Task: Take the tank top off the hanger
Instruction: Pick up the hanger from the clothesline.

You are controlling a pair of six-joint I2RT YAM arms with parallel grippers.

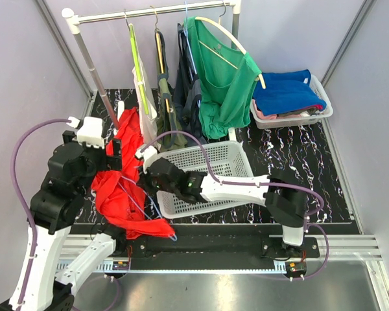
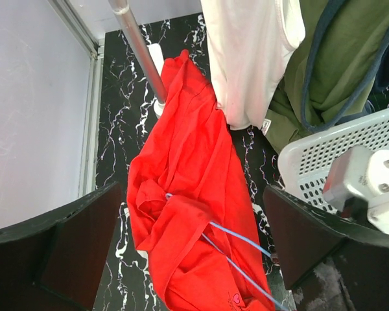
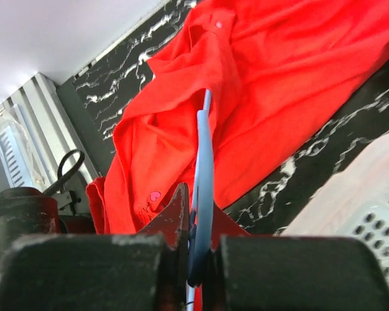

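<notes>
**Red tank top on the bench beside the baskets, hanger gripped by the right arm**

Top view: a crumpled red fabric tank top lies on the black, white-veined marble-pattern bench, just left of a white perforated plastic laundry basket and outside both containers; its upper end lies at the foot of the white metal clothes rack. A thin light-blue wire hanger is threaded through the garment, one end going in under a fold of red cloth and its other end projecting toward the near edge. The right end effector is closed on this hanger, the wire pinched between its dark fingers, as the right wrist view shows; the right arm reaches across the right wall of the near basket. The left end effector stands fully open above the lower half of the tank top, gripping nothing; the cloth is seen between its two fingers. The near basket shows its perforated floor and walls in plain view. A second white plastic basket sits at the far right of the bench; it holds a folded blue garment on top of pink and red layers. On the rack hang a green top on a pale wooden hanger, a white garment, an olive garment and darker pieces between them.
</notes>
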